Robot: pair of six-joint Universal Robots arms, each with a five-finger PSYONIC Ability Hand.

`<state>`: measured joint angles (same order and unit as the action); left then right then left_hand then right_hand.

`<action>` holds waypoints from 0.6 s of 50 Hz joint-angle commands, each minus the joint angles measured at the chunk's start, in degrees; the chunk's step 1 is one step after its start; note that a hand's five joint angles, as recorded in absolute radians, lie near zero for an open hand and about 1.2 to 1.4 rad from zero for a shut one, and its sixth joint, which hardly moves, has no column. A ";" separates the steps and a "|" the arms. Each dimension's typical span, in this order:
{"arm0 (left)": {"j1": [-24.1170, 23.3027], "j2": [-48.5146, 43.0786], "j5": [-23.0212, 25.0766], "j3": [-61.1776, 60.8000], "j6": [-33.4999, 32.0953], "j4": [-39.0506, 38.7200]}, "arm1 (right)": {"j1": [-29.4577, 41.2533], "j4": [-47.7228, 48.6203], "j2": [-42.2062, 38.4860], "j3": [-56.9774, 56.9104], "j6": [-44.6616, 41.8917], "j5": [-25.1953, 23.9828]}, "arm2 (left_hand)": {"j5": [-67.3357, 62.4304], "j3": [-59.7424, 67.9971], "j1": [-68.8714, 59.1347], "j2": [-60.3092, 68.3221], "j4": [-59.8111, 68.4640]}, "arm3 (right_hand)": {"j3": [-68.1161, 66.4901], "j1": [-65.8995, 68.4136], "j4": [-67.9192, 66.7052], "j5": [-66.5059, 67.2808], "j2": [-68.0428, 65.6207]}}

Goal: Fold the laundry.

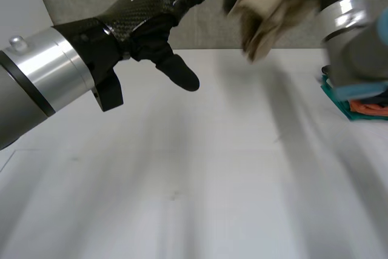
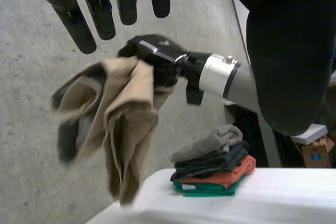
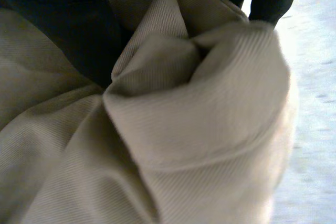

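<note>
Nearest, the white table [image 1: 182, 198] lies bare across the lower frame of the head view. Above it, at upper left, the left hand [image 1: 151, 4] reaches toward the top centre with its fingers [image 2: 105, 14] straight and released, grasping nothing and just short of the cloth. At the right edge, mid-frame, the table bears a pile of folded laundry [image 1: 364, 104], grey on top, then dark, orange and teal; the table is not the only thing here that holds something. Farthest, at top centre, the beige cloth [image 1: 270, 10] hangs bunched in the air from the right hand [image 2: 152, 51], whose fingers are clenched round a wad of it. The ribbed cloth looks soft, light and limp, so it will probably sag and slip into folds. A hanging edge or corner below the wad seems the best place to take hold.
</note>
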<state>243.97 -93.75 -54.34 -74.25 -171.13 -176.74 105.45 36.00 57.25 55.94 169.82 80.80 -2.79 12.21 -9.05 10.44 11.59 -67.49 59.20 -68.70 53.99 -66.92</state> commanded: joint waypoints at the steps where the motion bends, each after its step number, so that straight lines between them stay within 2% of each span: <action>1: -0.60 0.32 -0.15 -0.90 0.36 -0.97 | -16.12 0.39 -2.92 -7.76 8.22 -7.13 | 2.79 -2.21 -0.95 -0.44 -1.59 | -12.51 20.80 -11.30 16.01 -13.08; 4: -0.86 0.15 -0.15 -2.04 0.27 -1.67 | -20.80 0.39 -6.00 -9.79 10.61 -10.48 | 2.79 -2.21 -0.95 -0.44 -1.59 | -12.51 20.80 -11.30 16.01 -13.08; 9: -1.39 -0.47 -0.33 -3.71 0.36 -2.90 | -29.85 1.09 -14.17 -11.20 13.86 -20.93 | 2.79 -2.21 -0.95 -0.44 -1.59 | -12.51 20.80 -11.30 16.01 -13.08; 14: -2.00 -1.78 -0.33 -5.38 0.27 -4.48 | -35.22 3.02 -21.90 -10.06 14.48 -29.28 | 2.79 -2.21 -0.95 -0.44 -1.59 | -12.51 20.80 -11.30 16.01 -13.08; 18: -2.36 -2.84 -0.50 -6.00 0.19 -4.93 | -39.17 5.12 -28.75 -8.13 13.52 -38.50 | 2.79 -2.21 -0.95 -0.44 -1.59 | -12.51 20.80 -11.30 16.01 -13.08; 22: -2.71 -3.28 -0.68 -6.17 -0.08 -4.84 | -40.67 6.01 -30.44 -6.11 9.48 -42.65 | 2.79 -2.21 -0.95 -0.44 -1.59 | -12.51 20.80 -11.30 16.01 -13.08; 27: -3.06 -3.19 -0.59 -5.47 -0.69 -4.75 | -40.24 6.10 -27.81 -4.35 8.33 -41.52 | 2.79 -2.21 -0.95 -0.44 -1.59 | -12.51 20.80 -11.30 16.01 -13.08; 30: -3.32 -3.02 -0.59 -4.94 -0.87 -4.66 | -39.36 5.49 -24.47 -2.86 9.03 -37.22 | 2.79 -2.21 -0.95 -0.44 -1.59 | 38.15 -29.86 39.36 -34.64 37.58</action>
<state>241.05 -97.04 -54.98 -80.10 -171.57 -181.61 64.80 42.05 28.05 50.93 178.83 38.62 -2.79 12.21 -9.05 10.44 11.59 -56.79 58.96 -58.76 48.22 -56.71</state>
